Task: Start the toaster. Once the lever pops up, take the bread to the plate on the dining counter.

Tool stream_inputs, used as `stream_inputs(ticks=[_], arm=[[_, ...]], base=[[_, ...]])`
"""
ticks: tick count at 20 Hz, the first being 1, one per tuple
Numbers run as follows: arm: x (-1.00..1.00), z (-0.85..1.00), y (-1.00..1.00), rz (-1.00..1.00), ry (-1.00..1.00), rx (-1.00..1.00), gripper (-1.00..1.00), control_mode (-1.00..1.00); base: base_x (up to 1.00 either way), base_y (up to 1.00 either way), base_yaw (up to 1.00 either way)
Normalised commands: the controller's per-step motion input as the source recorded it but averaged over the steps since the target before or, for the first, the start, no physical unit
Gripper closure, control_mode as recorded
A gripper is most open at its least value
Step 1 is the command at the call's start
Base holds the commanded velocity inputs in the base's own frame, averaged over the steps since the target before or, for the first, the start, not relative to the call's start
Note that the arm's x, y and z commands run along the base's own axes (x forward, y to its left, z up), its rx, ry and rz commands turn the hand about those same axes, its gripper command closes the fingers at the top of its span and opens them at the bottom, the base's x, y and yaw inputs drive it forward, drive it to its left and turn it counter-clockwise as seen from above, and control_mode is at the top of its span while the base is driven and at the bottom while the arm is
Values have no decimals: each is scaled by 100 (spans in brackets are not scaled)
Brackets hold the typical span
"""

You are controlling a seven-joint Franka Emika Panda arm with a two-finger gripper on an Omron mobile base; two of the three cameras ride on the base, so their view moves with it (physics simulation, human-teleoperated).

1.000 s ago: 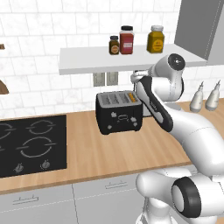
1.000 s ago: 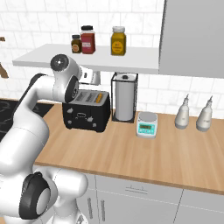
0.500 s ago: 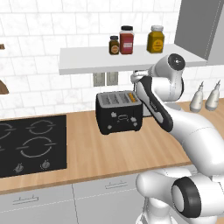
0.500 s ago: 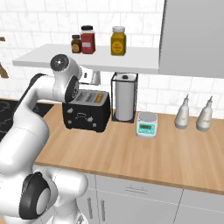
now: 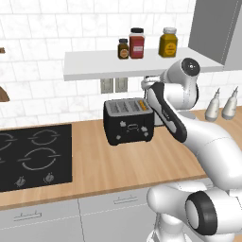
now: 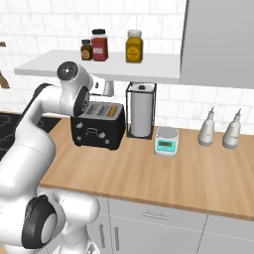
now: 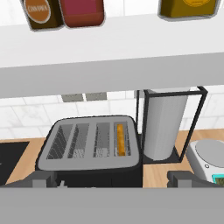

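The toaster [image 5: 129,122] stands at the worktop's [image 5: 118,165] back edge, the bread [image 7: 120,139] sunk in its end slot (nearest the paper-towel holder [image 6: 142,110]), while the gripper [image 7: 111,180], fingers spread wide and empty, hovers above it.

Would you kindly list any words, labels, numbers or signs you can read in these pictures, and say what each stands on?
Nothing can be read for certain.
Brown jar on the shelf: round label with pale lettering, cut off and blurred.
Red jar and yellow jar: labels too small.
Kitchen scale: display too small to read.
Toaster: white front marks, not legible.
Hob: ring markings only, no text.
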Motion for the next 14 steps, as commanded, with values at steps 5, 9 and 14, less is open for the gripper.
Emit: stream_inputs(ticks=[5,9,14], arm=[[0,0,0,0,0,0,-100,-100],[0,0,0,0,0,0,-100,-100],[0,0,0,0,0,0,-100,-100]], base=[[0,0,0],[0,0,0],[0,0,0]])
